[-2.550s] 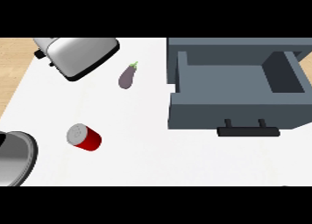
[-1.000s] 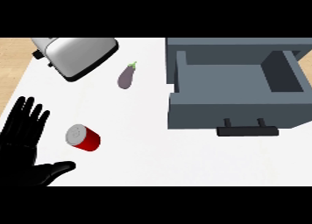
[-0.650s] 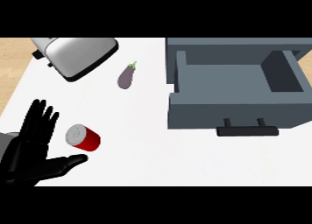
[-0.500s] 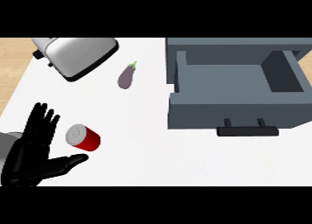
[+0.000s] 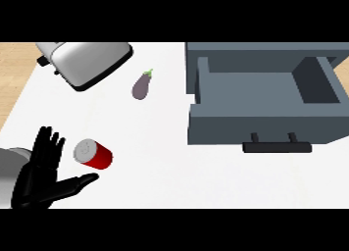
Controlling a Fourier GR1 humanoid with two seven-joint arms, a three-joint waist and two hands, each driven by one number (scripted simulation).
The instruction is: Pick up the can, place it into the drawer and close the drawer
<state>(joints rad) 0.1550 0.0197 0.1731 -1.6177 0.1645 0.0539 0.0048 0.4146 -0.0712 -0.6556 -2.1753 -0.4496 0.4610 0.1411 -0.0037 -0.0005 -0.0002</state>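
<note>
While standing upright on the surface just beside the left hand [image 5: 40,179], not yet gripped: red can [image 5: 94,153]. Fingers straight and spread, thumb out beneath it. Drawer [image 5: 268,90] open, well apart to the right. Grasping, placing, closing all left.

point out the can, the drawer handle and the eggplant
can [image 5: 95,154], head view, on its red side
drawer handle [image 5: 276,146], head view, on the black bar
eggplant [image 5: 141,87], head view, on its purple body
</note>
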